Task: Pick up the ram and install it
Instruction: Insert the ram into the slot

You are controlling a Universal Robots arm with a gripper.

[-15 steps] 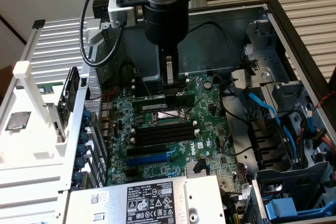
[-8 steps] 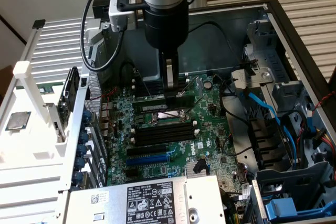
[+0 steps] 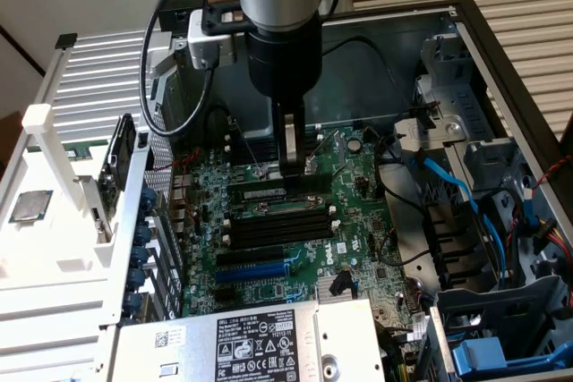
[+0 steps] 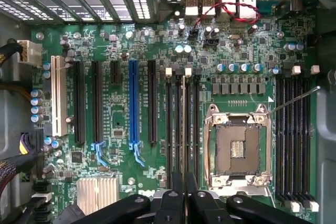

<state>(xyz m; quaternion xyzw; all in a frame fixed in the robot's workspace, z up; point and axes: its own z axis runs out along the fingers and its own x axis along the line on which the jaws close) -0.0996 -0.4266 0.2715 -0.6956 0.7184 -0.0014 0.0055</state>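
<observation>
Evidently the ram (image 3: 261,194), a long, thin green circuit-board stick with a white label, is already held on edge above the long black memory slots (image 3: 277,225) on the green motherboard (image 3: 358,221). It stretches toward both 9 and 3 o'clock from the gripper (image 3: 292,173). Its fingers (image 4: 175,203) are drawn nearly together on the stick's top edge, I'd judge to hold it upright and square to its slot.

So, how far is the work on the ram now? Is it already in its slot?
Done: the ram is off its pickup place and is held above a memory slot on the motherboard, next to the empty black slots.
In hand: the gripper points straight down at the middle of the ram and looks closed on it.
Left: the ram is not yet seated or latched, and the gripper has not yet let go.
</observation>
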